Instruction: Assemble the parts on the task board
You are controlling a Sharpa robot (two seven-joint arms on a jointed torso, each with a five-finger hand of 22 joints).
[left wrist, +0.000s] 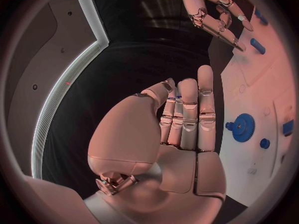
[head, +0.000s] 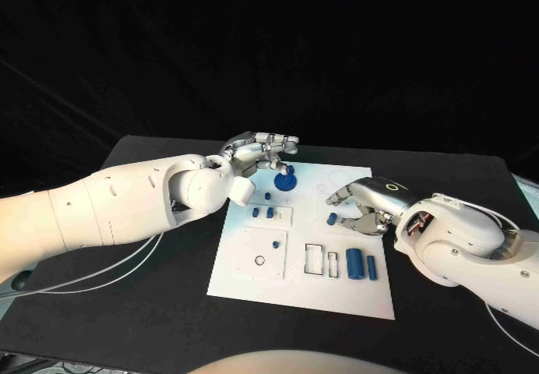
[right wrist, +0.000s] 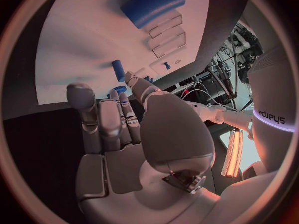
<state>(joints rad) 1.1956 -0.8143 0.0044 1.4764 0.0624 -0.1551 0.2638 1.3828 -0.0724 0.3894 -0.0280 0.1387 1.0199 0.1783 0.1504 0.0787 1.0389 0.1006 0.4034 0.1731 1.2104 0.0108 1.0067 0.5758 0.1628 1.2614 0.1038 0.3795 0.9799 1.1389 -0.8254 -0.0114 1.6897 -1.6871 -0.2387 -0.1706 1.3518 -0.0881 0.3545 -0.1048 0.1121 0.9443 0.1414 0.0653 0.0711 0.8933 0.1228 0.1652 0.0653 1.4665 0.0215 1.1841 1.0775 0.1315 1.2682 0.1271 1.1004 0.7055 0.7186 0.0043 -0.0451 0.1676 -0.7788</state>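
White flat plastic task board lies mid-frame on the black desk, two blue cylinders nearest; farther up, the right hand curls around a small blue peg, seemingly mid-pick, needing seating next, while the left hand, fingers straight and empty, hovers by the blue gear.

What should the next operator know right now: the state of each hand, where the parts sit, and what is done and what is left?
Left hand: open, holding nothing, at the task board's far edge beside the blue gear, which sits on the board.
Right hand: fingers curled close around a small blue part at the board's right side; a grip cannot be confirmed.
Two blue cylinders lie loose near the rectangular slots, small pegs mid-board.
Left: seating the loose parts.
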